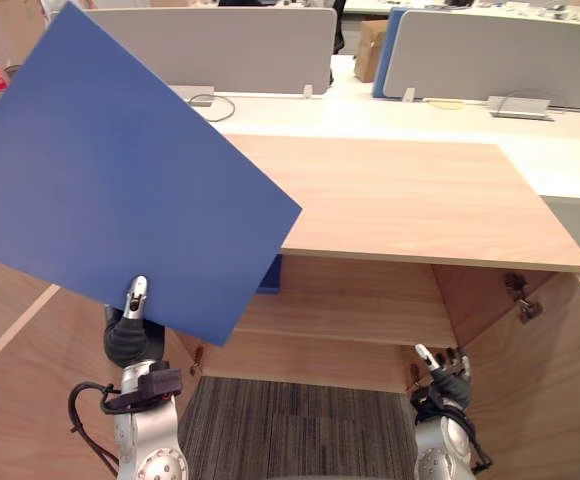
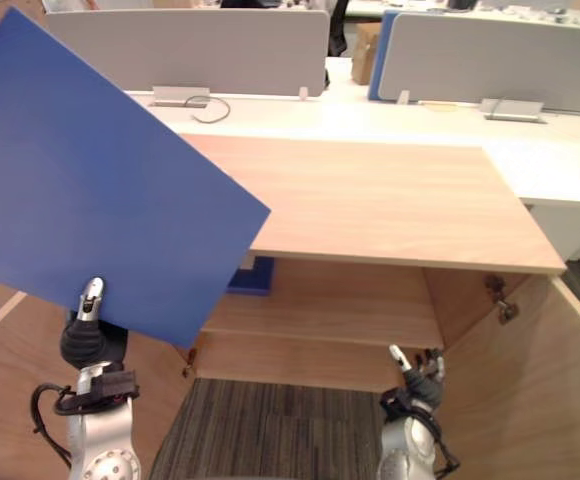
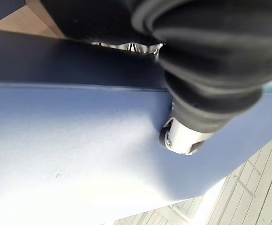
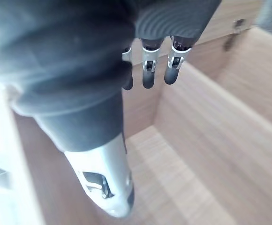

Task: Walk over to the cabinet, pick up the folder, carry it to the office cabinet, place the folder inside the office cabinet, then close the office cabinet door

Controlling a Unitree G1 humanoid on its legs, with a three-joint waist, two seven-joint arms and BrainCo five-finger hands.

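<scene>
Left robot hand, I see, pinches the lower edge of the flat blue rectangular folder, tilted over the left front corner of the open light-wood office cabinet, while the right robot hand hangs loose-fingered.

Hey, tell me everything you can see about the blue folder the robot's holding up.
The folder is a plain blue rectangle, flat and closed, with a matte face that looks like stiff card or plastic. It is held up in the air, tilted, with one corner pointing right across the front edge of the wooden cabinet top. The left hand pinches it near its lower edge, thumb on the face toward the camera. Nothing else is seen touching it, and it is not yet inside the cabinet.
</scene>
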